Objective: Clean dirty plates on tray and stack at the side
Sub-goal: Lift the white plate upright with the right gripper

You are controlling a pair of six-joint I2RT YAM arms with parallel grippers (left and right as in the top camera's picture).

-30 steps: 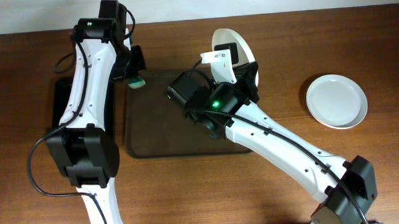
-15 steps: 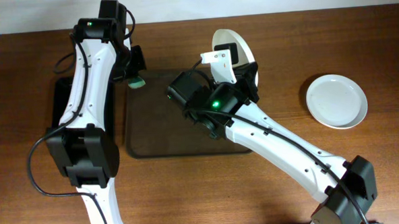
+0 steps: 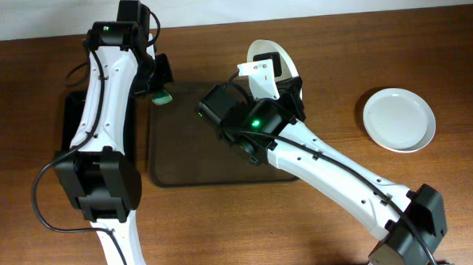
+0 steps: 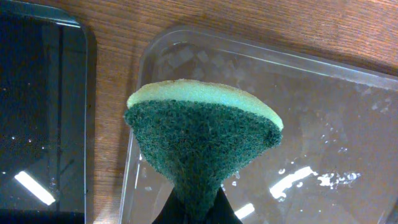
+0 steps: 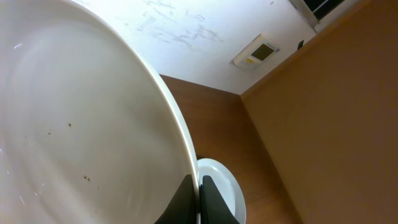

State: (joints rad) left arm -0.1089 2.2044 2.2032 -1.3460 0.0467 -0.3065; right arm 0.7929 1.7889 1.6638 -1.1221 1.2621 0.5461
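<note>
Wooden table [image 3: 328, 33], dark tray [image 3: 185, 147] central. Right gripper [image 5: 196, 199] clamps speckled plate [image 5: 74, 137] on edge above tray's far corner; left gripper [image 4: 196, 210] pinches green sponge [image 4: 202, 140]. Likely scrubbing step: sponge must next meet plate.

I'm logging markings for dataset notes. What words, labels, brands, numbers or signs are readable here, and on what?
None can be read.
The wall panel in the right wrist view may bear markings, but they are too small to tell.
The plate, the sponge and the tray show no print.
</note>
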